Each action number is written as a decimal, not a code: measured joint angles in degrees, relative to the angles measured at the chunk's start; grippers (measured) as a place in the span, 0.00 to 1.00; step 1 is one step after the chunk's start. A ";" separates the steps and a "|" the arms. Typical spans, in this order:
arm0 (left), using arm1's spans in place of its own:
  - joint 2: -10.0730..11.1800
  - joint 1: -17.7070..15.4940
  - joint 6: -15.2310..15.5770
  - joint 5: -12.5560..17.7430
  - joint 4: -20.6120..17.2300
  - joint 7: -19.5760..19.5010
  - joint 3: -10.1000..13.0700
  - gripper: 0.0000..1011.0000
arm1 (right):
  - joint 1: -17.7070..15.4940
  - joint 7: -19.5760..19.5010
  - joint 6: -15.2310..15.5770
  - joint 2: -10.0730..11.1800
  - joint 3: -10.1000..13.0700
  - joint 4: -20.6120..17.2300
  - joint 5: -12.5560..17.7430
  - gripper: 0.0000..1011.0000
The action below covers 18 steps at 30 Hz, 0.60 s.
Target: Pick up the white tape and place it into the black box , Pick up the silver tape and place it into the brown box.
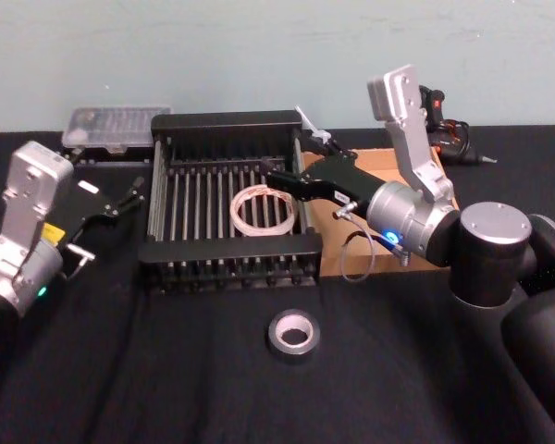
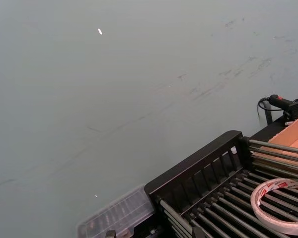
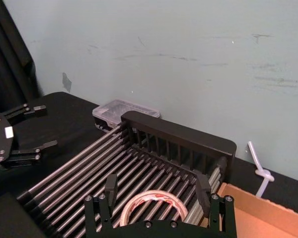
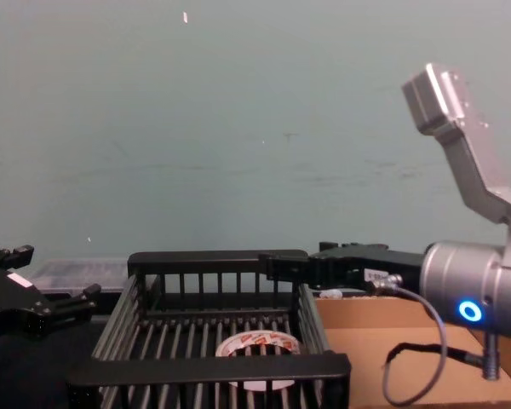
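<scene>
White tape lies flat on the bars of the black box, toward its right side — in the chest view the near rim hides its lower edge. The right gripper hovers over the box's right rim, fingers spread apart and empty, the tape showing between them in the right wrist view. Silver tape sits alone on the black table, in front of the box, well apart from it. The brown box is partly covered by the right arm. The left gripper hangs left of the box, jaws apart, holding nothing.
</scene>
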 joint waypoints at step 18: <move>0.00 0.00 0.00 0.00 0.00 0.00 0.00 0.99 | -7.46 0.11 3.94 6.06 0.94 -11.29 5.19 0.99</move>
